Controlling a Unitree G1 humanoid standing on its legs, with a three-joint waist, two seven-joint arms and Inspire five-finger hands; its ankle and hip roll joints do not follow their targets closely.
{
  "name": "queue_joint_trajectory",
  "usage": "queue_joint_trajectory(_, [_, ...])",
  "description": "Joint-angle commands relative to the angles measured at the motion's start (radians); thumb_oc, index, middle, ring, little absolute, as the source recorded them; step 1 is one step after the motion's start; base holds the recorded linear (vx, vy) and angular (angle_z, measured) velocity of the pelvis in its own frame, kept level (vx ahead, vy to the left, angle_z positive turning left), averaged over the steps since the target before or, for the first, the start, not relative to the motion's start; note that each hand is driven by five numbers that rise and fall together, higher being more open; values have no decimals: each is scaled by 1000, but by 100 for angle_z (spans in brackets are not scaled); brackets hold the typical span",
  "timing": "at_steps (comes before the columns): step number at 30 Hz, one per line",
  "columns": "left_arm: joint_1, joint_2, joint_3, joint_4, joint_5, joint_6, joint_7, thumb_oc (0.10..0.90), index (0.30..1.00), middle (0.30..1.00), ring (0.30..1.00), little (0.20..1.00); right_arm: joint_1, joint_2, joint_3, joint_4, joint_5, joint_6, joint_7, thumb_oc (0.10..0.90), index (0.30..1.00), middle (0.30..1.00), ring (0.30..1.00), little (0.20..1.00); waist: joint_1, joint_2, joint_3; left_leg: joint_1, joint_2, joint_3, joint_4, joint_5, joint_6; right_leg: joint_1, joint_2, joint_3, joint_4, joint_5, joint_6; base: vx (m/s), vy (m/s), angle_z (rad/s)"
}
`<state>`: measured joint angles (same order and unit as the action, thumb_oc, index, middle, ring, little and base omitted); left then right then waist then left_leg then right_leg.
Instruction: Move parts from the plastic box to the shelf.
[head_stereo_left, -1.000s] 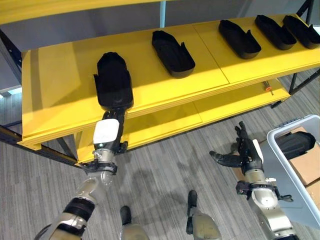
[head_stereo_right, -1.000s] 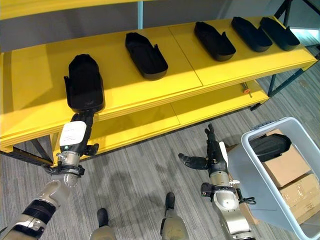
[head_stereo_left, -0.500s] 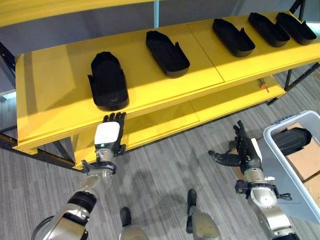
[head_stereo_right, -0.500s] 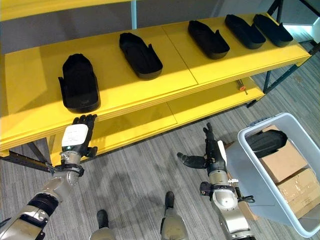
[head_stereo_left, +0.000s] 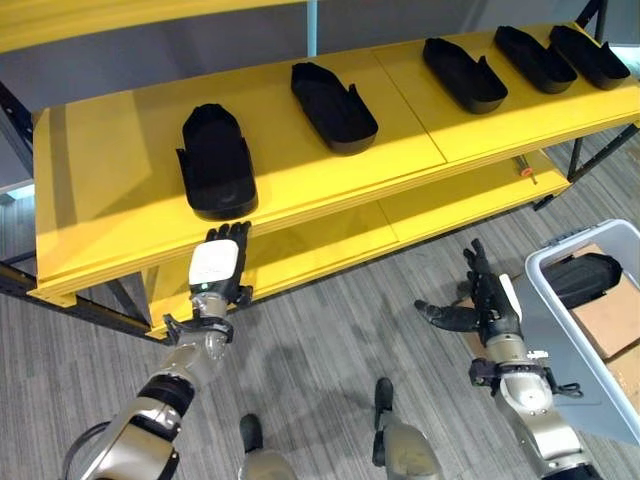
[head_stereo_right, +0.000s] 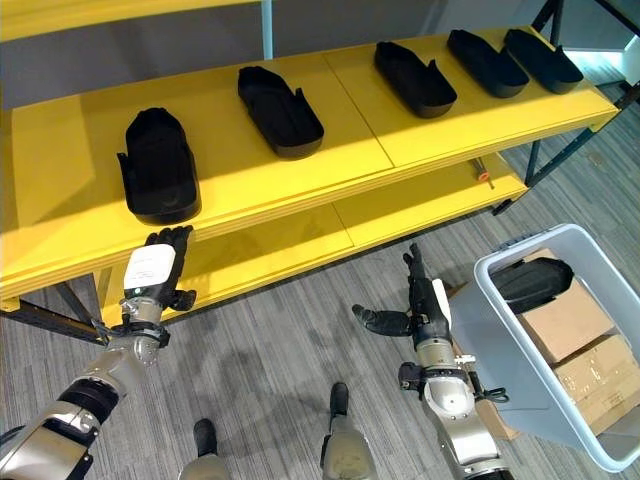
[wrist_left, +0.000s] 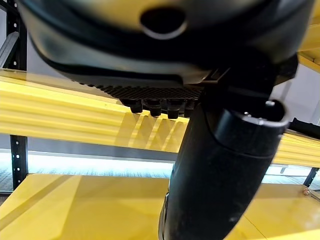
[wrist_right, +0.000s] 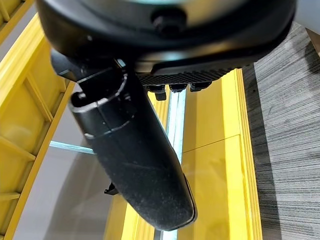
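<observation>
The left hand (head_stereo_left: 217, 268) has let go of the leftmost part (head_stereo_left: 213, 160) and drawn back off the shelf (head_stereo_left: 100, 190). A second ago its fingers reached up under that part's near end at the shelf's front edge; now they hang just below that edge, straight and holding nothing, with the part lying free on the top board near the left end, clear of the fingertips. The left wrist view agrees: the fingers (wrist_left: 152, 106) point at the yellow front edge with nothing between them and the thumb.

That reads as one more part delivered. Five parts now lie in a row along the top board: the leftmost, a second (head_stereo_left: 333, 105) near the middle, a third (head_stereo_left: 463, 74) right of the board's seam, and two more (head_stereo_left: 535, 58) (head_stereo_left: 589, 55) close together at the right end.

The right hand (head_stereo_left: 481, 309) hovers low in front of the shelf, between its lower board and the box (head_stereo_left: 560, 330), fingers straight, thumb spread, empty. It has barely moved.

Inside the box, at its far end, a further dark part (head_stereo_left: 587, 279) rests on cardboard cartons (head_stereo_left: 610, 330), well apart from either hand's fingers. Judging by that, the next move is a turn towards the box to fetch it; the right hand is the nearer one.
</observation>
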<state>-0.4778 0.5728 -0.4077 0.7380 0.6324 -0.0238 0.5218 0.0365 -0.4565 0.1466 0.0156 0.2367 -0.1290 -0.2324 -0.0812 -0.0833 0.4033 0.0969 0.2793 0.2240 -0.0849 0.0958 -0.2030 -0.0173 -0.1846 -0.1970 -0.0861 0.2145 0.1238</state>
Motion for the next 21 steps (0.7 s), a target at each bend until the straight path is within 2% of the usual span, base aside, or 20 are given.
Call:
queue_joint_trajectory(1, [-209,87,17,5,-26,-3,56,900,1000,1000,1000,1000,-95,-68,-54,-82,-5,-123,-30,900,1000,1000,1000,1000,-6,9,-3,73,-5,39,-2,-76,16,-6,-59,-45,98,-70,-7,0,0,0])
queue_joint_trajectory(13, [-190,121,50,-115,8,-9,59,900,1000,1000,1000,1000,-79,-66,-77,-87,-8,-119,-29,900,1000,1000,1000,1000,0,12,-3,73,-7,42,-2,-80,15,-5,-59,-48,100,-73,-3,0,0,0])
queue_joint_trajectory(21, [-205,114,37,-93,11,-7,56,900,1000,1000,1000,1000,-79,-62,-79,-82,-11,-118,-32,900,1000,1000,1000,1000,-6,11,0,72,-8,42,-2,-80,15,-10,-58,-46,103,-75,1,0,0,0])
